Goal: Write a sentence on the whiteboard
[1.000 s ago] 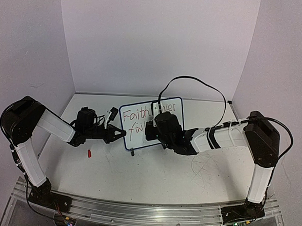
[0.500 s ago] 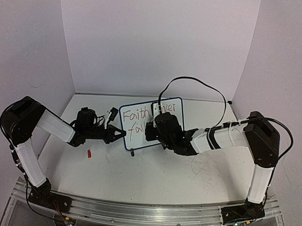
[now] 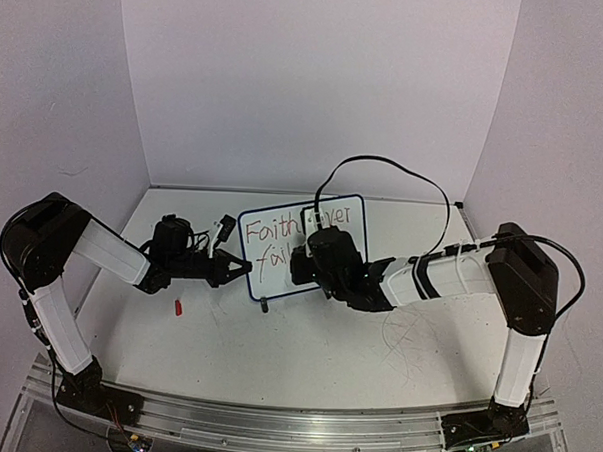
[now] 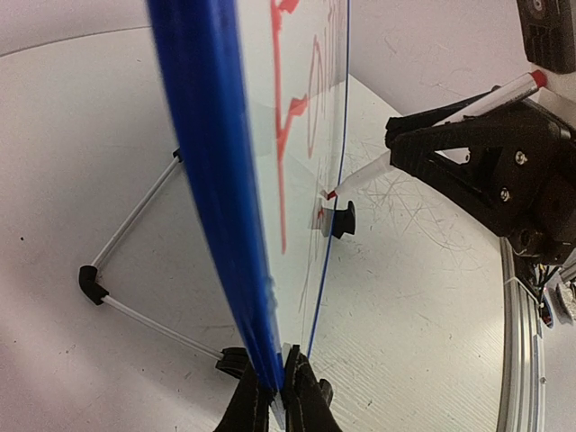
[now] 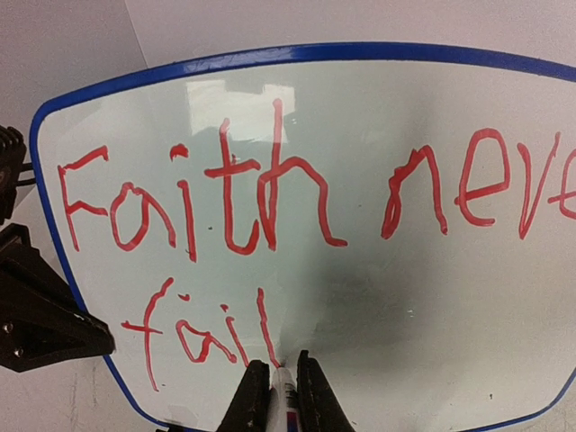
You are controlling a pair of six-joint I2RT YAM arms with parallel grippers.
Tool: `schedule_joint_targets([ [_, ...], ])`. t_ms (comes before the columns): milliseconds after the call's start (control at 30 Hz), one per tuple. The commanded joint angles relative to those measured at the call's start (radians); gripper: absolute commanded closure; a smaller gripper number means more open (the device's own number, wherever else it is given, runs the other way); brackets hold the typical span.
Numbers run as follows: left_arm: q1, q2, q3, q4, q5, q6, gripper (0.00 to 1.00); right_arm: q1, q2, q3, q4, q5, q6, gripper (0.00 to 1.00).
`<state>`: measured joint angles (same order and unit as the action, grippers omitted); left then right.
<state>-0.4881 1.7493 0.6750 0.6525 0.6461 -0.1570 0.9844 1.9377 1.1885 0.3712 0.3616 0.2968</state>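
Whiteboard [image 3: 264,281] braced at left, marker [image 4: 499,93] at its face.
On the table [image 3: 306,351], the whiteboard stands upright at the middle: light, stiff, slick, likely tippy on thin feet [image 4: 340,219], so best held by an edge. The left claw [image 4: 274,400], arm reaching low and level, is pinched shut on the left edge; the right claw [image 5: 275,385], forearm folded across, is clamped on the marker, tip at "fail" in the sentence [image 5: 270,202], its s unwritten.
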Motion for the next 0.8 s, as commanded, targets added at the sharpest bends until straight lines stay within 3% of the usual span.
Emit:
schedule_joint_targets([
  [0,-0.003,-0.001,0.016,-0.063,-0.076,0.054,1.00,-0.004,0.019,0.020,-0.029,0.060,-0.014,1.00],
  [267,-0.003,0.001,0.017,-0.064,-0.075,0.054,1.00,-0.004,-0.014,0.038,0.050,0.071,-0.045,1.00],
  [467,-0.004,0.002,0.018,-0.063,-0.075,0.054,1.00,-0.009,-0.154,-0.069,0.075,0.014,-0.019,1.00],
  [767,-0.007,0.000,0.016,-0.065,-0.078,0.056,1.00,-0.048,-0.082,-0.052,0.101,-0.070,0.018,1.00],
])
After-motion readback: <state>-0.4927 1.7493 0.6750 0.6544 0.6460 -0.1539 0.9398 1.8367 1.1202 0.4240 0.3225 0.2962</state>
